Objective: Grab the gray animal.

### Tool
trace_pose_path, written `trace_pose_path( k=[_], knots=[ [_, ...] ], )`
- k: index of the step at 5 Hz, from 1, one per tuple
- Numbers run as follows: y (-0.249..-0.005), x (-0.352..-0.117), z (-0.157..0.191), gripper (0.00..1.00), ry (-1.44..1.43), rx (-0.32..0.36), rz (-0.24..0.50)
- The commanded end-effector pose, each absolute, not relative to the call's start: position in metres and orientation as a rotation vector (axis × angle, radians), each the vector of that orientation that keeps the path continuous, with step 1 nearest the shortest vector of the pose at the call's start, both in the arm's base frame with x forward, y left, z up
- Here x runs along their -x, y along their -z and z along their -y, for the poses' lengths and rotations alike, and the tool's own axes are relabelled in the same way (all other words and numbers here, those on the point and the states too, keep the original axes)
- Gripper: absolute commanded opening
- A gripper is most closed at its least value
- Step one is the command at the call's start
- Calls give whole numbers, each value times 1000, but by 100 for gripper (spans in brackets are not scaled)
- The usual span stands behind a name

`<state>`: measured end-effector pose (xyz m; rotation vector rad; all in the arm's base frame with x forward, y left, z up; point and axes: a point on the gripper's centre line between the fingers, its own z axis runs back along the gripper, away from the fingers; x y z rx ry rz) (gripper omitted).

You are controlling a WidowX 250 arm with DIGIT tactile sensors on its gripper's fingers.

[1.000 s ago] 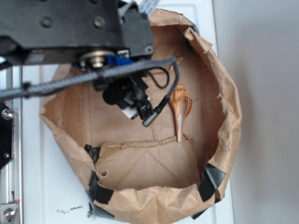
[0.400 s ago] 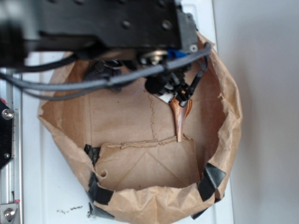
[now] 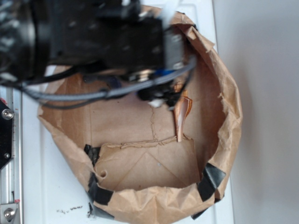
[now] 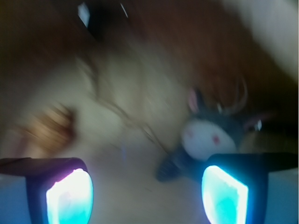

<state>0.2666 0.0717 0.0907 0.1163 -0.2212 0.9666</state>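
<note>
Jaws spread wide on my gripper [image 4: 147,196]: on the wrist feed both fingertips [image 4: 70,196] glow pale blue at the bottom corners, with open paper floor between them and nothing pinched. The gray animal [image 4: 210,140] is right there, blurred but readable, white muzzle and pink-lined ear, lying on the bag floor just above and inside my right-hand fingertip, partly tucked behind it. It touches neither pad as far as I can tell.

From the exterior camera I can see only part of the toy; the arm [image 3: 93,42] covers the rest. Against a second ago, the arm has moved only a little. The gripper head is now just beside the top of the brown seashell [image 3: 181,114], which hasn't shifted; its tip points at the torn flap edge as before.

Room is tight. The paper bag [image 3: 229,112] walls stand crumpled all round, the right wall near the shell, with black tape patches [image 3: 212,179] at the lower rim. The lower half of the bag floor lies open. The white bench [image 3: 46,186] shows at the left, with a metal rail [image 3: 9,186] along its edge.

No readable writing anywhere; the wrist feed is too smeared.
</note>
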Motion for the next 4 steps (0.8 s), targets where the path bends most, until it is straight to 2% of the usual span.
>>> trace_pose_path(
  k=[1, 3, 4],
  knots=[
    [-103, -258, -85, 100, -962, -123, 324],
    [-105, -252, -83, 100, -990, -134, 262],
    [-105, -251, -84, 100, -996, -175, 281]
  ],
)
